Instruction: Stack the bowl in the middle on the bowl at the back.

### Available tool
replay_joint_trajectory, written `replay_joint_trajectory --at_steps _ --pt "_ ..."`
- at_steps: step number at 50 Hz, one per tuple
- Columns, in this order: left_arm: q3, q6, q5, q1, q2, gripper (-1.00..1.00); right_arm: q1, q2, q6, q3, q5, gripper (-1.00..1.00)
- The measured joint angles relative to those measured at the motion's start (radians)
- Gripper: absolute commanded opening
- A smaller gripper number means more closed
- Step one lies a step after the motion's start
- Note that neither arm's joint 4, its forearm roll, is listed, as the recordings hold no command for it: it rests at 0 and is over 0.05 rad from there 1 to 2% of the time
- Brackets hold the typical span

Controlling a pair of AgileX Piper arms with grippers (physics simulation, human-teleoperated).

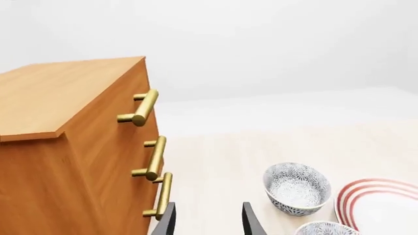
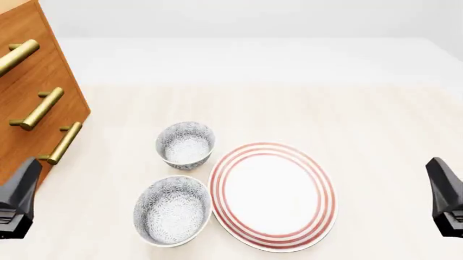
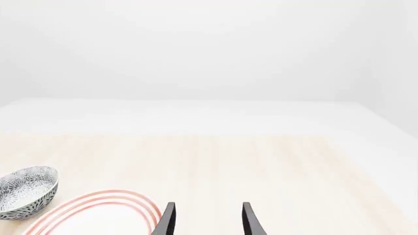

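Front view cuts off both arms: left gripper [image 2: 16,203] is only a dark block at lower left edge, right gripper [image 2: 447,197] same at lower right edge, fingers not visible there. Wrist views show just the fingertips at bottom edge. Left gripper [image 1: 207,220]: fingers apart, nothing btwn them, touching nothing. Right gripper [image 3: 206,219]: fingers apart too, empty, above the table [image 2: 361,119].

Wooden drawer unit [image 2: 36,108] w/ brass handles, upper left, cropped by frame. Back bowl [image 2: 186,144] sits centre-left, upright; middle bowl [image 2: 172,210] just below it in frame, near the bottom edge. Red-striped plate [image 2: 274,196] just beside both, to their right; whether rims touch is hard to tell.
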Motion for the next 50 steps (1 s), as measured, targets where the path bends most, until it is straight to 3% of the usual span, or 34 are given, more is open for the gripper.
replay_joint_trajectory --at_steps 20,34,50 --pt "-0.205 0.011 0.190 -0.076 0.040 1.00 0.000 -0.006 0.002 0.000 0.001 1.00" --pt "-0.383 0.004 0.340 -0.171 0.230 1.00 0.002 -0.009 0.006 0.000 -0.001 1.00" --pt "-0.513 -0.023 0.529 -0.306 0.438 1.00 0.005 -0.010 0.010 0.000 -0.004 1.00"
